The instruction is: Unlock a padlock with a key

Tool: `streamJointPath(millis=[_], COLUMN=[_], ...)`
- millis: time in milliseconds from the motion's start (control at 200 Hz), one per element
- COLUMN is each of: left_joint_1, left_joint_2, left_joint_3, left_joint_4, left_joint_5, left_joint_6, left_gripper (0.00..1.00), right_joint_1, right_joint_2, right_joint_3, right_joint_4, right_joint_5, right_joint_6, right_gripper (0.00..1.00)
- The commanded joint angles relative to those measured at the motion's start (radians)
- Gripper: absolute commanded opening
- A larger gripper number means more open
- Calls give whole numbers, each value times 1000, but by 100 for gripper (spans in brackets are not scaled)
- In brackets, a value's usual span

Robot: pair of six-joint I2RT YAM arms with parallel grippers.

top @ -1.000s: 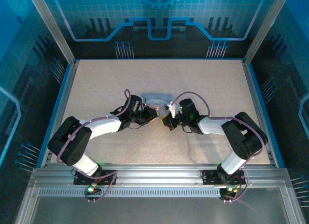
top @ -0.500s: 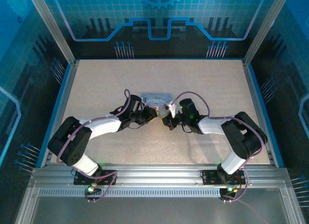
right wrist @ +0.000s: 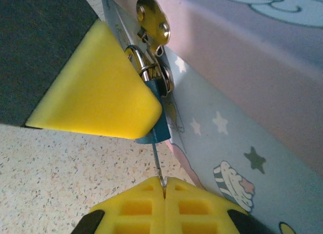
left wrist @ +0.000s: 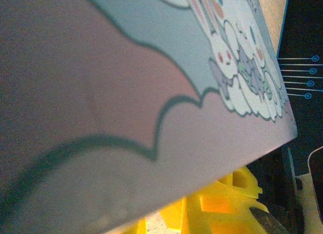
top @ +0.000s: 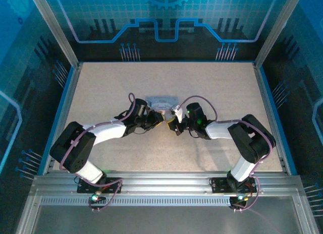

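From the top external view, the left end effector (top: 155,121) and the right end effector (top: 174,125) meet nose to nose at the near edge of the lilac tin (top: 162,101), around the middle of the surface (top: 212,82). The lock and its key are too small to make out here.

In the left wrist view, the tin (left wrist: 126,93) lies close under the camera, and a yellow finger (left wrist: 222,209) peeks out below its edge. I cannot tell whether this end effector is open or clamped on anything.

In the right wrist view, the right end effector (right wrist: 164,191) is closed, pinching the key (right wrist: 157,161). The key is a thin dark sliver running up into the bottom of the padlock (right wrist: 156,135). The padlock is a small blue body with a silvery shackle (right wrist: 143,62), and it hangs from the brass hasp (right wrist: 154,22) against the tin's front wall. A yellow wedge (right wrist: 96,93), probably the left arm's finger, covers part of the lock.

The key is held only at the pad tips, so a twist could make it slip or bend. If the wedge is not truly steadying the lock, the body may swing on the hasp and turn with the key instead of opening.
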Motion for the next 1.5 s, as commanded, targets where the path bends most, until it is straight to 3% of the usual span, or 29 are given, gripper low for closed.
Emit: streamJointPath(millis=[0, 315, 670, 1226, 1496], left_joint_1=[-17, -18, -18, -19, -19], left_joint_2=[-2, 17, 18, 24, 30], left_joint_3=[14, 10, 8, 25, 23], left_joint_4=[35, 40, 36, 49, 48], left_joint_5=[80, 85, 84, 102, 114], left_joint_6=[-8, -8, -4, 1, 28], left_gripper=[14, 14, 14, 14, 14], right_joint_1=[12, 9, -12, 22, -30], right_joint_2=[16, -34, -86, 62, 78], right_joint_3=[46, 24, 76, 110, 113], right_joint_4=[82, 145, -7, 91, 155], right_joint_5=[16, 77, 102, -57, -165], right_joint_6=[-15, -10, -105, 42, 126], right_gripper=[0, 0, 0, 0, 0])
